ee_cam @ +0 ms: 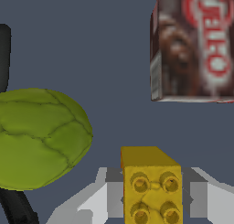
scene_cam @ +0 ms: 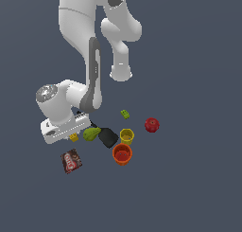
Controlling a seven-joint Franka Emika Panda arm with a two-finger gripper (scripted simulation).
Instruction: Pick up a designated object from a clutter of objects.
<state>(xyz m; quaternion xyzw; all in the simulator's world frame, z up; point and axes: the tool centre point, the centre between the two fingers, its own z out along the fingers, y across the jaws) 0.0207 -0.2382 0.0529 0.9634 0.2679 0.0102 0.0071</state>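
Note:
The tiny yellow studded brick (scene_cam: pixel 73 138) lies low at the exterior view's left edge of the clutter, right under my hand. In the wrist view the brick (ee_cam: pixel 153 191) sits between my two grey fingers (ee_cam: pixel 112 198), which press against its two sides. My gripper (scene_cam: pixel 72 135) is shut on it. Whether the brick rests on the floor or is lifted cannot be told. The green pear (scene_cam: pixel 91 133) lies just beside the brick and fills one side of the wrist view (ee_cam: pixel 41 136).
The brown-red packet (scene_cam: pixel 71 161) (ee_cam: pixel 194 47) lies just beyond the brick. The black spatula (scene_cam: pixel 108 137), yellow cup (scene_cam: pixel 126 136), orange cup (scene_cam: pixel 122 154), red apple (scene_cam: pixel 151 125) and green brick (scene_cam: pixel 125 114) lie toward the exterior view's right.

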